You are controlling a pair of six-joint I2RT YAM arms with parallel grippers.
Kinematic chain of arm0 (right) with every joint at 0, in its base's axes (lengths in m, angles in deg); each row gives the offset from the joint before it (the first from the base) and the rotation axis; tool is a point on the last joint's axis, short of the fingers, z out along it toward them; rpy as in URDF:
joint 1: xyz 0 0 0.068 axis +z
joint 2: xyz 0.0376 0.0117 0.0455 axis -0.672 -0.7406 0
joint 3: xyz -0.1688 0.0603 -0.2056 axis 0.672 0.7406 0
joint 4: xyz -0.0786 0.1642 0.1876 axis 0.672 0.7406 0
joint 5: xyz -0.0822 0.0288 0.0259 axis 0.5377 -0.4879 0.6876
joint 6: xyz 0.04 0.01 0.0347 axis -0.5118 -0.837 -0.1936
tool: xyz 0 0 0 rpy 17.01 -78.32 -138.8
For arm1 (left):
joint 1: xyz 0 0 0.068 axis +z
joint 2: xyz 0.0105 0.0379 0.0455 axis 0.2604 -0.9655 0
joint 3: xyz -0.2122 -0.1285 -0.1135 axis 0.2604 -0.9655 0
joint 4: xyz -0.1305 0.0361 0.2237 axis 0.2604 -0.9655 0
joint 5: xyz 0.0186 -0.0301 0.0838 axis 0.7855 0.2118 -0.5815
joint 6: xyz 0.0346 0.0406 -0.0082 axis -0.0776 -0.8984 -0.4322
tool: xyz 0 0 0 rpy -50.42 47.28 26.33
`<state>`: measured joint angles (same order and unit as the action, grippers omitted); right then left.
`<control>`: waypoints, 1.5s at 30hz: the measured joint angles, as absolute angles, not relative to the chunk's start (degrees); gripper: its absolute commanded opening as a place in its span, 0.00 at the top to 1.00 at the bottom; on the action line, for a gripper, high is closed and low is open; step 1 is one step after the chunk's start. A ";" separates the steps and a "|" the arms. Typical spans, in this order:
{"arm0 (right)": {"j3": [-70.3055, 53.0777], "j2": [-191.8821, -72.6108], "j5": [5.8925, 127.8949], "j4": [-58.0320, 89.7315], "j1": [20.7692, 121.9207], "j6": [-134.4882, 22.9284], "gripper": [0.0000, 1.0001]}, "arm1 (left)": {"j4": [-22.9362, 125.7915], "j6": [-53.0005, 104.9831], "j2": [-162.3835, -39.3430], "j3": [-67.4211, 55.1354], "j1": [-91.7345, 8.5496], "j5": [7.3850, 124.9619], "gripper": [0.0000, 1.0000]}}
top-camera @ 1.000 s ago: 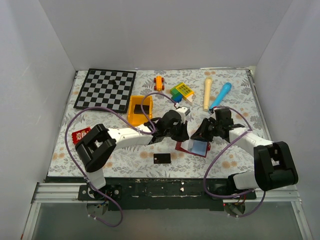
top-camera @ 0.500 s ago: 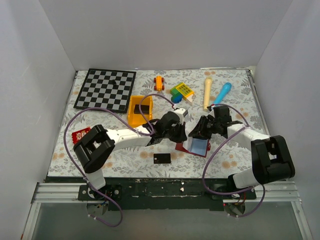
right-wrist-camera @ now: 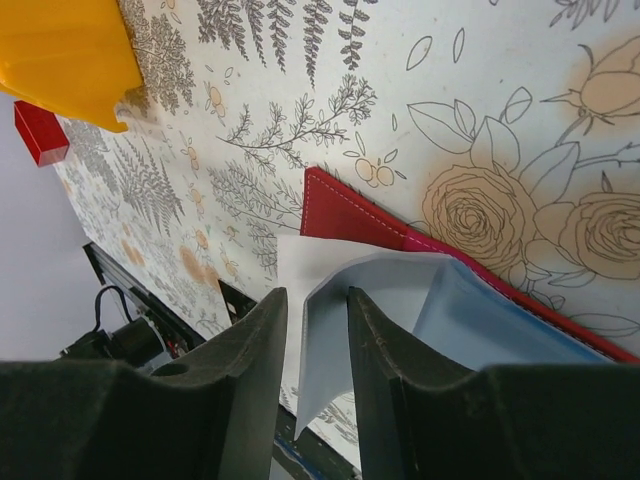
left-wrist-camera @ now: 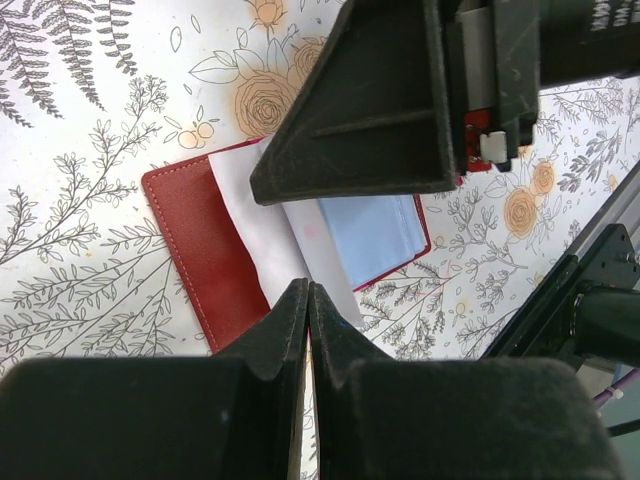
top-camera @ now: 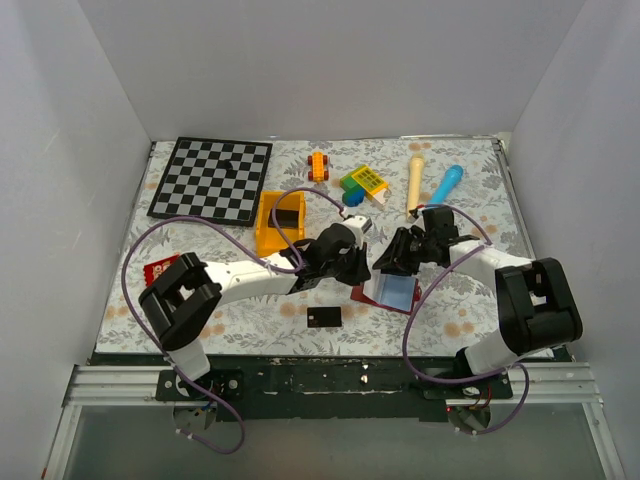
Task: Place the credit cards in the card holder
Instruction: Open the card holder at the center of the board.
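The soft maroon folding card holder (top-camera: 392, 293) lies open on the desk (top-camera: 260, 315). My left tool (left-wrist-camera: 308, 300) is together, my right tool (right-wrist-camera: 316, 320) apart at its floppy blue pocket (right-wrist-camera: 480, 310). The thin, stiff black card (top-camera: 324, 317) nearby looks slick, so I'd pinch an edge.

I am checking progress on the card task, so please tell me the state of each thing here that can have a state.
card holder: open, lying on the table, pale blue pockets showing.
credit card: flat on the table, outside the card holder, untouched.
left hand: shut, close above the card holder.
right hand: open, one pale blue pocket's edge between its fingers.
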<state>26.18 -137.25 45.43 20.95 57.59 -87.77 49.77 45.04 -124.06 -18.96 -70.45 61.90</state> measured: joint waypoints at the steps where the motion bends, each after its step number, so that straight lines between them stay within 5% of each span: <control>1: 25.94 -137.71 45.19 20.84 57.66 -87.79 0.60 | 49.77 45.04 -123.72 -19.13 -70.45 61.73 1.00; 21: 21.13 -146.98 42.04 17.36 59.34 -89.70 0.55 | 49.42 42.40 -121.79 -20.01 -70.99 61.16 1.00; 45: 20.85 -146.01 45.59 22.04 59.50 -90.13 0.57 | 54.47 43.65 -133.77 -19.46 -72.98 62.21 1.00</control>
<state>20.85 -146.01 45.59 22.04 59.50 -90.13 54.47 43.65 -133.77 -19.46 -72.98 62.21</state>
